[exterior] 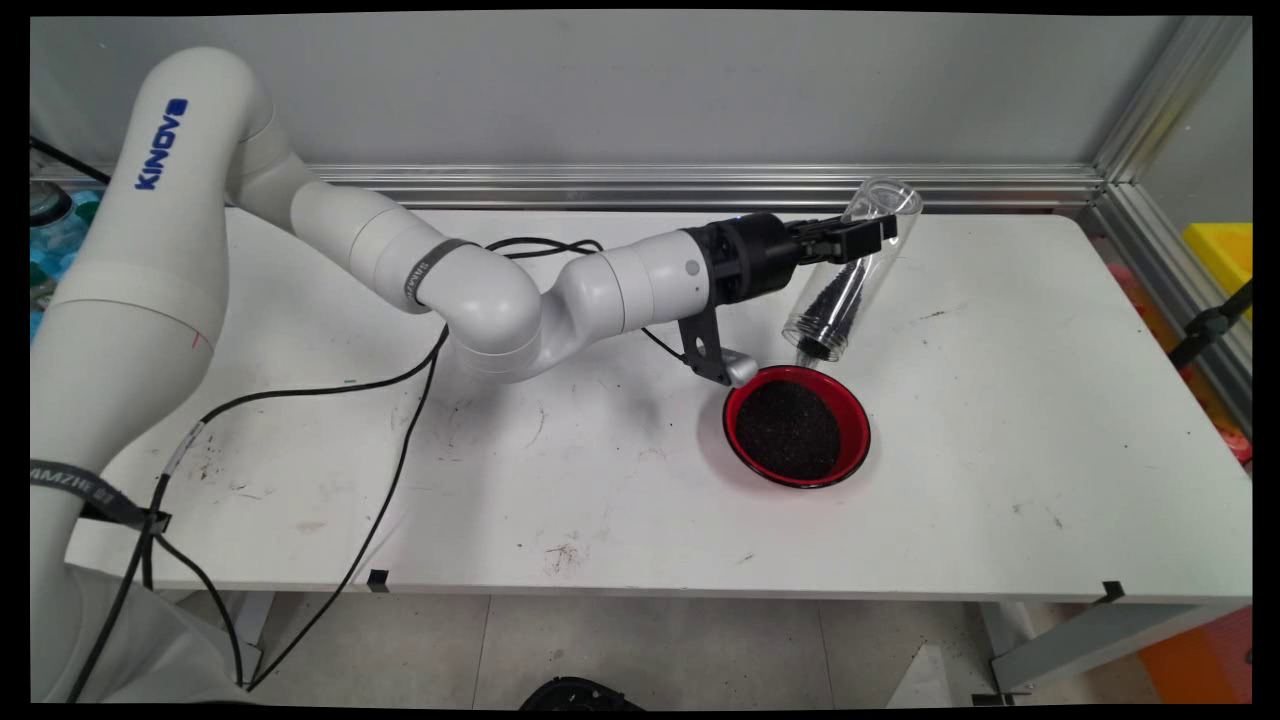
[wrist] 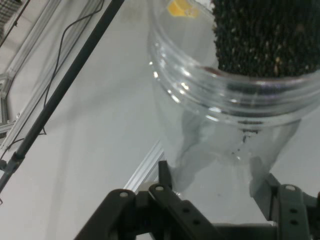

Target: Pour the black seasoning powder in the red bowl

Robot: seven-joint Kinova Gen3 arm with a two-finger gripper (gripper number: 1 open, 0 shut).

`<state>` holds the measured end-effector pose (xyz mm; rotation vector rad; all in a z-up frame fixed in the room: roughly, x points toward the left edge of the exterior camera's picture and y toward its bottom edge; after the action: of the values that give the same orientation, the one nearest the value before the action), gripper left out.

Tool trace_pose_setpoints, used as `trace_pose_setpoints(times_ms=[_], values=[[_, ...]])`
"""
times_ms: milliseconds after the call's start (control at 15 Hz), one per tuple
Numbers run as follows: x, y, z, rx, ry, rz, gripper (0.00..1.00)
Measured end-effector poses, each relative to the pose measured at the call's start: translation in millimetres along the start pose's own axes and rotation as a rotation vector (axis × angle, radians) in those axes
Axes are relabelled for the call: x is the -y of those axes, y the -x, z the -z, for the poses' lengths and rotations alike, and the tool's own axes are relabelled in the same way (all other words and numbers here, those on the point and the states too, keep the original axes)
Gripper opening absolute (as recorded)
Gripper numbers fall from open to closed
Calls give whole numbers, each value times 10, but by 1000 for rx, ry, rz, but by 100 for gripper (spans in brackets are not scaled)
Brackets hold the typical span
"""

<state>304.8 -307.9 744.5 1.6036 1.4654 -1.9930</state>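
Observation:
My gripper (exterior: 868, 236) is shut on a clear plastic jar (exterior: 852, 268), which hangs tilted with its open mouth pointing down and to the left. Dark grains lie inside the jar (wrist: 220, 100) near its mouth and slide toward it. Just below the mouth sits a red bowl (exterior: 797, 426) on the white table (exterior: 1000, 420), filled with the same dark grains. In the hand view the jar's base rests between my two black fingers (wrist: 167, 180), and the grains (wrist: 265, 35) fill the upper right.
Black cables (exterior: 400, 380) hang from the arm and trail across the table's left half. An aluminium rail (exterior: 700, 185) runs along the back wall. A yellow box (exterior: 1225, 250) stands beyond the table's right edge.

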Motion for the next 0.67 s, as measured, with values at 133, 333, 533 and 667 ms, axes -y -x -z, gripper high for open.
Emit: trace_pose_setpoints(times_ms=[133,333,533,667], values=[[0,2,-1,1,-1,0,0],[1,5,-1,5,-2,-4,0],[0,13,1,10,-2,-8,0],[0,18,2,13,-3,-11,0]])
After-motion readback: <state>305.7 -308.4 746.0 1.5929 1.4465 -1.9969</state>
